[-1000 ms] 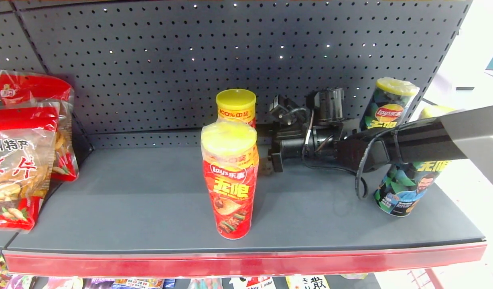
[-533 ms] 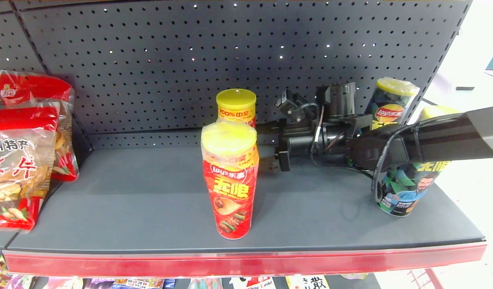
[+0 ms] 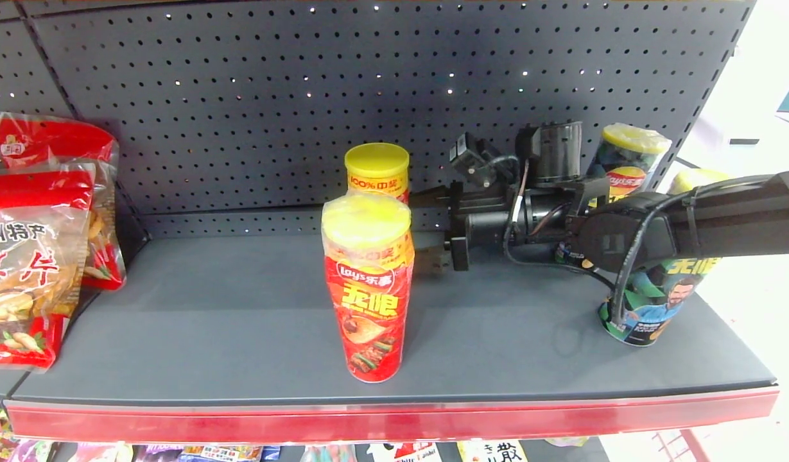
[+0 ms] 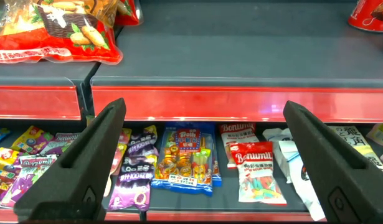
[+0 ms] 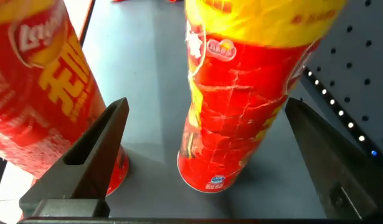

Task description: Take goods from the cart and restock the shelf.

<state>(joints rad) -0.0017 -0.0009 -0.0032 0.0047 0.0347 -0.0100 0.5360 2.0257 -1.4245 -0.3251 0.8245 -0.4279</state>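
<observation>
Two red chip cans with yellow lids stand mid-shelf, one [image 3: 367, 289] near the front and one [image 3: 377, 168] behind it by the pegboard. My right gripper [image 3: 429, 231] is just to the right of the rear can, open and holding nothing. The right wrist view looks between its spread fingers [image 5: 101, 149] at the rear can [image 5: 241, 93], a short way beyond the tips, with the front can [image 5: 42, 81] beside it. My left gripper [image 4: 203, 106] is open and empty, level with the shelf's red front lip [image 4: 241, 102].
Two dark green chip cans [image 3: 625, 160] [image 3: 651, 301] stand at the shelf's right end, partly behind my right arm. Red snack bags [image 3: 34, 256] fill the left end. The grey shelf [image 3: 208, 333] is bare between bags and cans. Packets [image 4: 185, 165] lie on the lower shelf.
My right arm has drawn back to the right, away from the rear red can, with its wrist a little higher. The cans have not moved.
</observation>
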